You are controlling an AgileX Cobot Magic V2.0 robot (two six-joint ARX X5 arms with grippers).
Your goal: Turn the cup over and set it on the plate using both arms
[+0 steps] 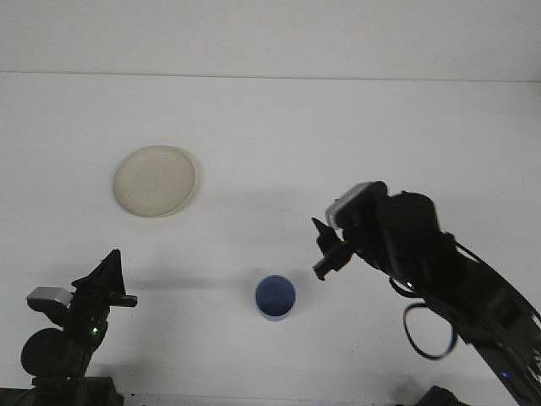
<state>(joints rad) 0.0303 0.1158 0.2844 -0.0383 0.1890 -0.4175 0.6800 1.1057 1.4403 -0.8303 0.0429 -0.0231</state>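
Observation:
A blue cup (276, 298) stands on the white table near the front middle, its mouth facing up so the blue inside shows. My right gripper (325, 249) hovers open just right of it and a little higher, nothing between its fingers (323, 271), clear of the cup. A round cream plate (155, 180) lies flat at the left middle of the table with nothing on it. My left gripper (108, 283) sits low at the front left corner, well away from both cup and plate.
The right arm (456, 279) stretches from the front right corner toward the centre, with a loose cable looping below it. The table's far edge (270, 76) meets a pale wall.

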